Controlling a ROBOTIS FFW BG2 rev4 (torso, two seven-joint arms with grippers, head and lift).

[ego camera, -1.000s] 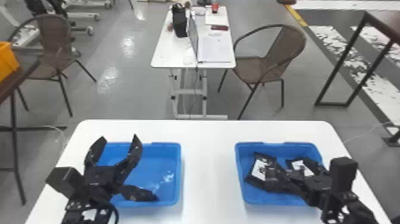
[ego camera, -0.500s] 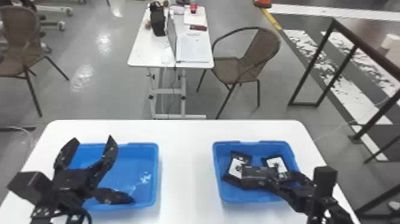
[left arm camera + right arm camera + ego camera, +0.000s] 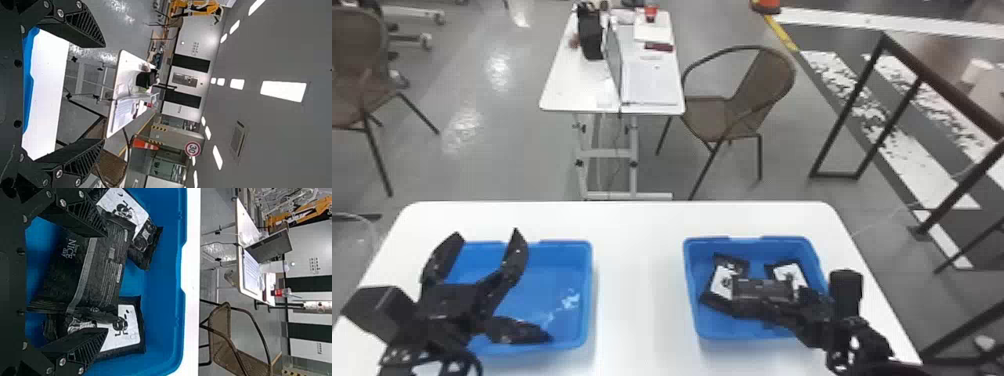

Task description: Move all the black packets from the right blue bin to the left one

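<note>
Top black packet (image 3: 105,266): down in the right blue bin (image 3: 757,240), towards the right edge of the desk (image 3: 637,280), overlapping a left-hand packet (image 3: 125,205) and a right-hand packet (image 3: 131,329).
Right pincer (image 3: 106,282): open wide over that bin, gripping nothing, with the top packet right there between the spread fingers.
Packet's lie: stretched beneath the gap, seam running nearly finger to finger, so roughly left to right across the bin; long axis probably the same, though hard to swear to with one end behind a finger.
Here's the crux: likely to need a turn of the wrist for a bite across the width, or else a bunching squeeze end to end; a risk of snagging a neighbour underneath either way.
Nearer arm: right, easily.
Left pincer (image 3: 486,235): also spread, empty, over the left side of the left blue bin (image 3: 557,243), well apart from the packets.
</note>
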